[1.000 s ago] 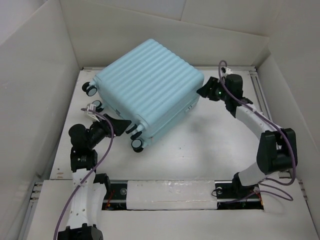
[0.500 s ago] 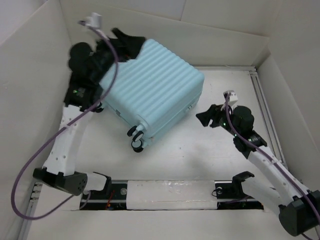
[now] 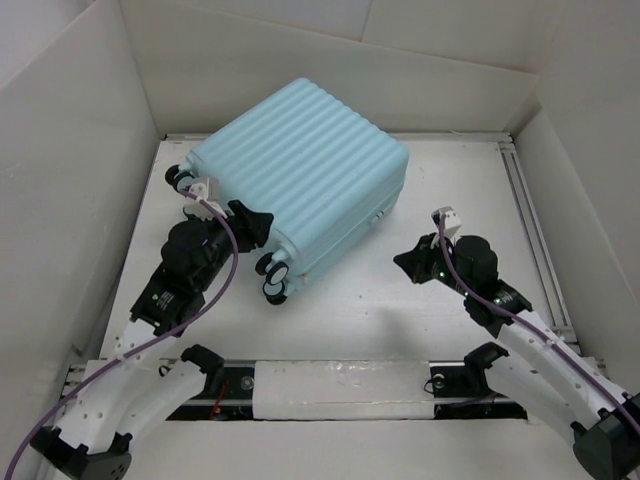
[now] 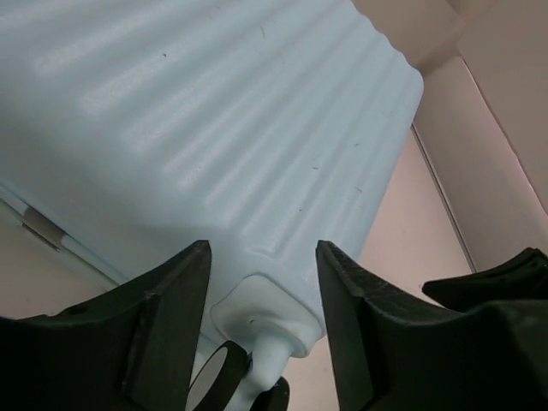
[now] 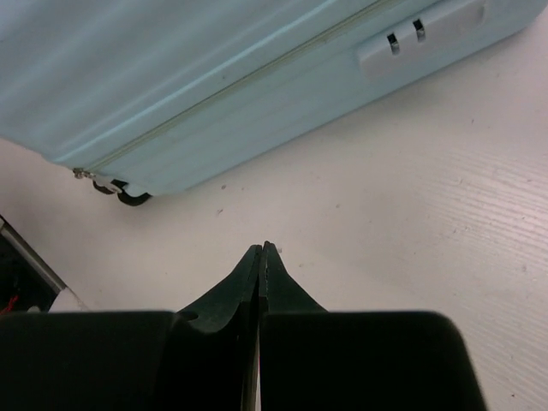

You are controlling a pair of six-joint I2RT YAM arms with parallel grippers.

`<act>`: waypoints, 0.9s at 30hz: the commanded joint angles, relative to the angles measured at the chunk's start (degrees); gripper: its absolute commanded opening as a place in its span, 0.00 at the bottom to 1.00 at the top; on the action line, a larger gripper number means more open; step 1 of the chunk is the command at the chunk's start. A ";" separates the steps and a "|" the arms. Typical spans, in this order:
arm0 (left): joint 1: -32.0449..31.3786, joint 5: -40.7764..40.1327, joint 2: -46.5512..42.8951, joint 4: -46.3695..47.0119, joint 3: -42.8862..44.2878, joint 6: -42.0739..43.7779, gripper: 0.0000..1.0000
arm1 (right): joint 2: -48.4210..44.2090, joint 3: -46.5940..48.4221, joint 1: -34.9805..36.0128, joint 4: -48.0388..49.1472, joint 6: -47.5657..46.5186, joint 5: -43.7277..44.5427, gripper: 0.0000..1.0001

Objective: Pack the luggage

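The luggage [image 3: 300,160] is a pale aqua ribbed suitcase lying shut and flat at the back of the white table. Black-and-white caster wheels [image 3: 270,280] stick out at its near-left corner. My left gripper [image 3: 252,225] is at that corner, open. In the left wrist view its fingers [image 4: 175,291] stand on either side of the caster's mount [image 4: 265,312], with the shell [image 4: 214,111] just beyond. My right gripper [image 3: 405,262] hovers low over the bare table to the right of the case, shut with nothing in it. The right wrist view shows its tips [image 5: 261,247] closed together.
High white walls [image 3: 70,180] box in the table on the left, back and right. A metal rail [image 3: 520,200] runs along the right edge. The suitcase's lock [image 5: 402,43] and zipper line [image 5: 214,94] face my right gripper.
My left arm swung up over the case's back-left corner, then came down to its near-left wheels. My right arm pulled back from the case's right corner, and its jaws closed.
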 commanded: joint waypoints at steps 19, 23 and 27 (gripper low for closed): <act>-10.42 9.29 6.77 19.21 -18.82 -5.32 0.60 | 4.06 -2.21 2.82 8.04 -0.58 0.62 0.44; -37.41 -18.49 26.17 12.93 3.68 -4.01 0.62 | 6.08 1.30 -0.25 7.26 -1.11 1.86 0.46; -41.58 -25.38 35.98 7.17 16.95 -3.39 0.62 | 6.08 4.13 -2.90 3.13 -2.25 0.72 0.47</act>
